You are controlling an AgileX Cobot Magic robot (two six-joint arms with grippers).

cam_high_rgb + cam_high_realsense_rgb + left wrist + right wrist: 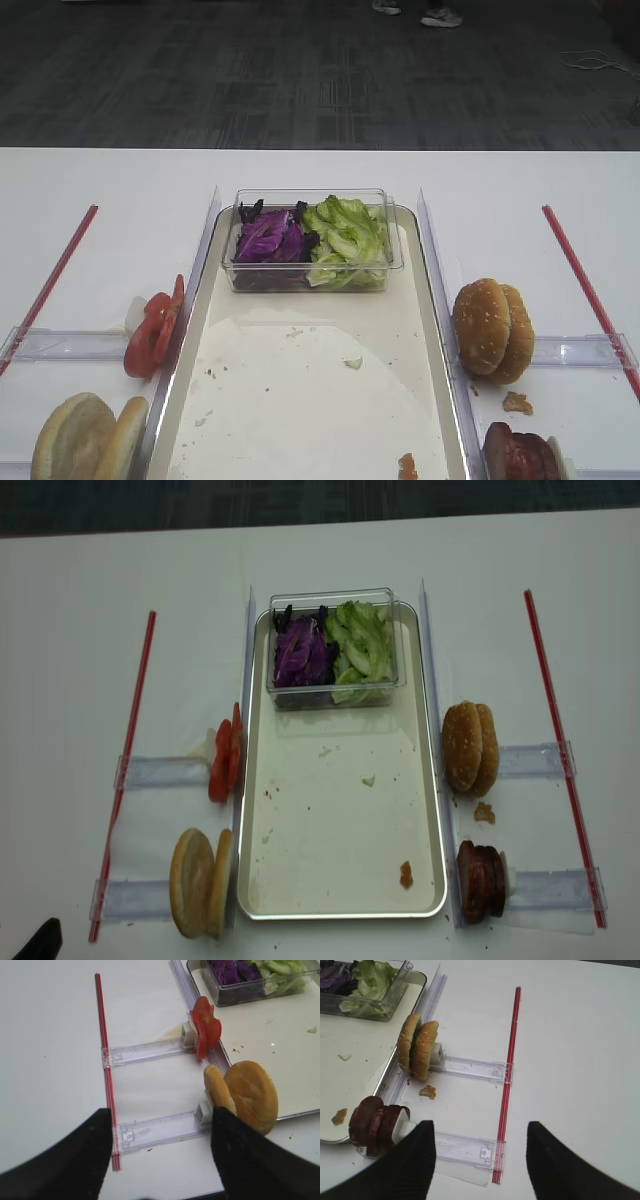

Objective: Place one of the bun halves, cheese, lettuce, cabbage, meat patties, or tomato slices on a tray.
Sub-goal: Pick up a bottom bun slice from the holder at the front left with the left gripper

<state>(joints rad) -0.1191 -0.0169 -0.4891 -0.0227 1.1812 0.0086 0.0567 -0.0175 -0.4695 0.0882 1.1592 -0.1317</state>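
Two end effectors, both hanging back off the near corners of the tray (432,780), each with its fingers part open and nothing between them: the left end effector (160,1160) sits over the worktop (70,630) left of the tray, the right end effector (480,1160) over the worktop to the tray's right. The tray itself just has crumbs on its liner plus a clear box (335,695) at its far end, with cabbage (300,655) in the box's left half and lettuce (362,650) in the right. Left of the tray, the tomato slices (224,765) stand on edge against its rim, and nearer the camera the pale bun halves (198,882) stand on edge too, right by the tray's near-left corner. Right of the tray there's a pair of sesame buns (470,747) upright, and the meat patties (482,882) by the near-right corner. Red rods (555,730) lie on the worktop well out on both sides of the tray.
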